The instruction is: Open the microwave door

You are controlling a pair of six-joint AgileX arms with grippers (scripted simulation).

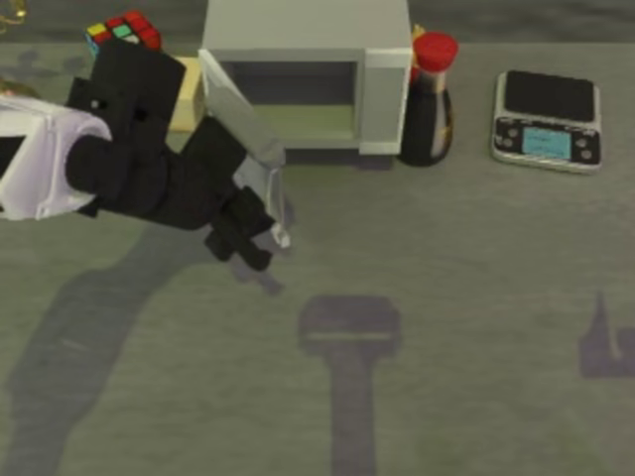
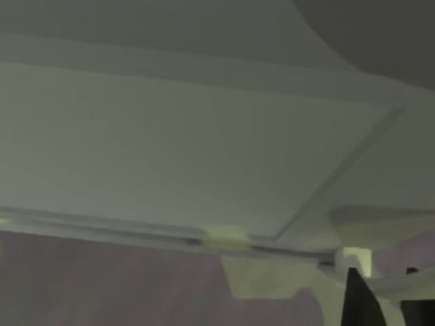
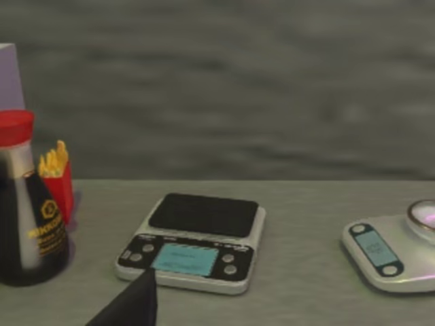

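Observation:
The light-grey microwave [image 1: 308, 30] stands at the back middle of the table. Its door [image 1: 238, 109] is swung well out toward the front left, and the cavity [image 1: 298, 99] shows behind it. My left gripper [image 1: 260, 238] is at the door's free edge, shut on it. In the left wrist view the door panel [image 2: 170, 149] fills most of the picture, and a black finger [image 2: 360, 302] presses against its pale edge. My right arm is out of the top view; only its shadow lies on the table at the front.
A soy sauce bottle [image 1: 429, 99] stands just right of the microwave, with a black-and-silver scale [image 1: 548, 121] farther right. A Rubik's cube [image 1: 121, 32] sits at the back left. The right wrist view also shows a red fries box [image 3: 58, 180] and a white scale [image 3: 391, 248].

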